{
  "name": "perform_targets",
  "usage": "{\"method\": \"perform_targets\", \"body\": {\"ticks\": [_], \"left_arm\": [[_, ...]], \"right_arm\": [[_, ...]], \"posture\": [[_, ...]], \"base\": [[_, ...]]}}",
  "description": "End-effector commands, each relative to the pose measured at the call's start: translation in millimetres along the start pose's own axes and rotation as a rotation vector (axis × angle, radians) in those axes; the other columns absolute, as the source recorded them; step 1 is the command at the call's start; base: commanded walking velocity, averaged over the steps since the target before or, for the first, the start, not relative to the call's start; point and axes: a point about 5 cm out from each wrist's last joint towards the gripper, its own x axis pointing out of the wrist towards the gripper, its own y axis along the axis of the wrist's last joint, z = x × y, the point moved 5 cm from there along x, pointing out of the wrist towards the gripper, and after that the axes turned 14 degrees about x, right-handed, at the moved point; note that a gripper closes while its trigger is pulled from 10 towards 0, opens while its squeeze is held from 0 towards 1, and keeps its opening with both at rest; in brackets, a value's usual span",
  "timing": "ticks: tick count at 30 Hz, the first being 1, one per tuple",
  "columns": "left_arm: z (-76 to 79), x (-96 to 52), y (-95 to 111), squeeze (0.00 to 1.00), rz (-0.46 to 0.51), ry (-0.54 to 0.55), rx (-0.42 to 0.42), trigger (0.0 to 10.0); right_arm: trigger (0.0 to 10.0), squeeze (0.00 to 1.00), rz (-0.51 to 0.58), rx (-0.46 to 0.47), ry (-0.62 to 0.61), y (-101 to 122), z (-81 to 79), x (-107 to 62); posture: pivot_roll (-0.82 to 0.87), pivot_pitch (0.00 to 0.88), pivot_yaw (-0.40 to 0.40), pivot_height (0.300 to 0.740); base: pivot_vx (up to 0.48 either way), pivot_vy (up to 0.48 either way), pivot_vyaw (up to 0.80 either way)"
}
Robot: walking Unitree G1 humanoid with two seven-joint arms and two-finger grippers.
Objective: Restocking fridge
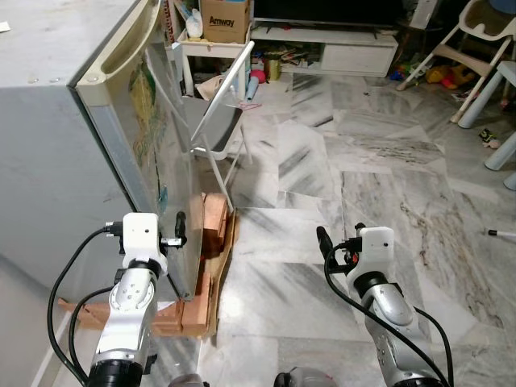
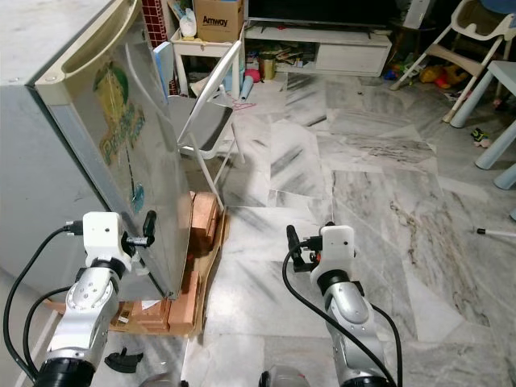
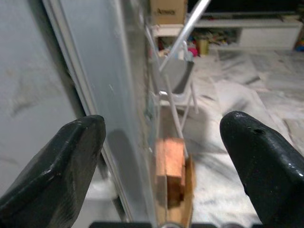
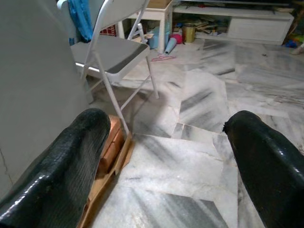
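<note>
The grey fridge (image 1: 48, 161) stands at my left on wooden blocks (image 1: 211, 230). Its steel door (image 1: 153, 137) carries stickers and looks closed against the body. My left gripper (image 1: 179, 230) is open and held up against the door's lower corner. In the left wrist view its fingers (image 3: 52, 171) are spread wide, with the door's edge (image 3: 128, 95) lined up between them. My right gripper (image 1: 324, 240) is open over the bare marble floor, apart from the fridge. The right wrist view shows its fingers (image 4: 61, 161) wide apart with nothing between them.
A white folding chair (image 1: 222, 113) leans right beside the fridge door. Behind it are a small table with a cardboard box (image 1: 224, 18) and a low TV console (image 1: 339, 48). A high chair (image 1: 476, 32) and toys stand at the far right. Marble floor (image 1: 387, 185) lies ahead.
</note>
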Motion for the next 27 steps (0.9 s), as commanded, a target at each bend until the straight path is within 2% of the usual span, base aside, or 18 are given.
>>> {"method": "perform_targets", "body": {"ticks": [1, 4, 6, 9, 17, 20, 22, 23, 24, 25, 27], "left_arm": [[-6.4, 10.6, 2.4, 0.0, 0.002, 0.02, 0.004, 10.0], [-9.0, 18.0, 4.4, 0.0, 0.001, 0.031, 0.008, 10.0], [-13.1, 28.5, 6.7, 0.0, -0.009, 0.056, 0.012, 10.0], [-15.4, 37.6, 12.4, 0.0, -0.006, 0.077, 0.003, 10.0], [-7.4, 45.6, 20.0, 0.0, 0.01, 0.059, -0.007, 10.0], [23.8, 46.9, 36.8, 0.0, 0.085, -0.07, 0.039, 10.0], [51.2, 42.9, 54.5, 0.0, 0.176, -0.186, 0.125, 10.0], [72.5, 37.1, 65.5, 0.0, 0.24, -0.274, 0.175, 10.0], [87.2, 32.0, 72.7, 0.0, 0.283, -0.334, 0.208, 10.0], [113.9, 20.2, 84.8, 0.0, 0.349, -0.445, 0.217, 10.0], [144.9, 2.5, 100.0, 0.0, 0.428, -0.579, 0.213, 10.0]], "right_arm": [[10.0, 0.0, -0.009, 0.001, 0.032, 1.5, -4.6, -3.8], [10.0, 0.0, -0.014, 0.001, 0.038, 0.9, -3.3, -7.5], [10.0, 0.0, -0.027, 0.004, 0.014, -1.3, 6.0, -12.0], [10.0, 0.0, -0.031, 0.004, 0.001, -1.5, 9.8, -12.8], [10.0, 0.0, -0.032, 0.004, 0.011, 0.2, 6.3, -13.4], [10.0, 0.0, -0.056, -0.004, 0.007, -4.1, 7.2, -14.4], [10.0, 0.0, -0.068, -0.006, 0.002, -6.8, 8.2, -14.6], [10.0, 0.0, -0.076, -0.007, -0.001, -8.7, 8.7, -14.7], [10.0, 0.0, -0.082, -0.008, -0.003, -10.0, 9.0, -14.7], [10.0, 0.0, -0.088, -0.008, -0.001, -11.6, 8.5, -14.2], [10.0, 0.0, -0.094, -0.007, 0.006, -12.9, 6.8, -13.0]], "posture": [[-0.04, 0.019, -0.032, 0.74], [-0.04, 0.019, -0.032, 0.74], [-0.04, 0.024, -0.033, 0.74], [-0.05, 0.025, -0.031, 0.74], [-0.06, 0.025, -0.024, 0.74], [-0.05, 0.025, -0.024, 0.74], [-0.05, 0.024, -0.023, 0.74], [-0.04, 0.025, -0.023, 0.74], [-0.04, 0.025, -0.023, 0.74], [-0.04, 0.024, -0.024, 0.74], [-0.04, 0.021, -0.023, 0.74]], "base": [[0.0, 0.0, 0.0], [0.0, 0.0, 0.0], [0.0, 0.0, 0.0], [0.0, 0.0, 0.0], [0.0, 0.0, 0.0], [0.0, 0.0, 0.0], [0.0, 0.0, 0.0], [0.0, 0.0, 0.0], [0.0, 0.0, 0.0], [0.0, 0.0, 0.0], [0.0, 0.0, 0.0]]}}
